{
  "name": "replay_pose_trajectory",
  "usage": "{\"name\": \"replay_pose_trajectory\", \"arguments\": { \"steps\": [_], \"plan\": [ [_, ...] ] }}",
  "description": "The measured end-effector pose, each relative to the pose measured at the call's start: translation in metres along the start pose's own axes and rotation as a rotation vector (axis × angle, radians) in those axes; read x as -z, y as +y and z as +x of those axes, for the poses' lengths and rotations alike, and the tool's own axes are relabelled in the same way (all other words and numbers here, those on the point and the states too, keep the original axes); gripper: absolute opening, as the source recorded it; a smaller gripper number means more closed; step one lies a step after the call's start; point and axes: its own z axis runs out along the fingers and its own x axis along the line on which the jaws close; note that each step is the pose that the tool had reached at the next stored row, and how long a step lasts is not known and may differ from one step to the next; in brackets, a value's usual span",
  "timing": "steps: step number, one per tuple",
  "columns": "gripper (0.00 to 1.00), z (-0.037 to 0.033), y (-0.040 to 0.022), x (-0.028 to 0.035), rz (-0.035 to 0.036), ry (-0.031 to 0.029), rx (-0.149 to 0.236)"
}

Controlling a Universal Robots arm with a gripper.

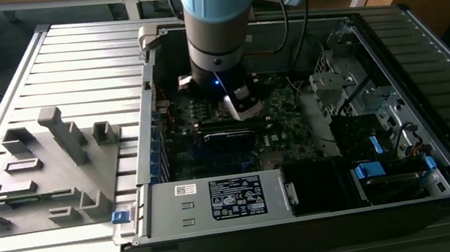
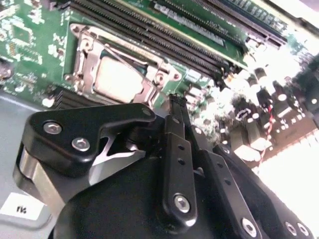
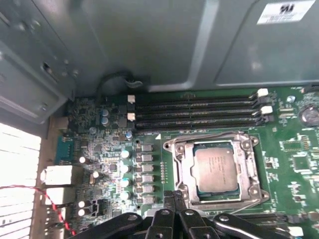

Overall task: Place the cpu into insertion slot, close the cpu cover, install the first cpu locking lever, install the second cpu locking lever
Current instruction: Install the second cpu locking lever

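Inside the insertion slot [image 3: 215,172] the cpu [image 3: 215,167] already sits, cpu cover [image 3: 250,172] down around it. My gripper [image 3: 173,195] hovers at the socket's edge, fingers pressed together, holding nothing. Locking levers: state unclear.

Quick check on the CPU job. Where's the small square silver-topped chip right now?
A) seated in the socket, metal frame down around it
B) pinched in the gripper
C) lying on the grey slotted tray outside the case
A: in both wrist views the small square silver-topped chip lies in the socket with the thin silver metal frame lying around it, and the black gripper sits at the socket's edge, fingers together, holding nothing.
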Motion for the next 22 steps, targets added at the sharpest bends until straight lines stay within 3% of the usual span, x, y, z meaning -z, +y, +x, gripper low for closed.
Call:
{"name": "replay_pose_trajectory", "arguments": {
  "steps": [7,9,11,14,16,18,22],
  "plan": [
    [0.11,-0.0002,0.0061,0.0184,-0.0001,0.0,0.0],
    [0.11,-0.0008,0.0067,0.0197,0.006,-0.0006,0.0],
    [0.11,-0.0016,0.0069,0.0204,0.0287,-0.0027,-0.001],
    [0.11,-0.0026,0.0072,0.0212,0.0744,-0.0064,-0.003],
    [0.11,-0.0036,0.0073,0.0212,0.0978,-0.0084,-0.003],
    [0.11,-0.0058,0.0076,0.0211,0.1085,-0.0093,-0.003],
    [0.11,-0.0131,0.0084,0.0209,0.1141,-0.0096,-0.003]
  ]
}}
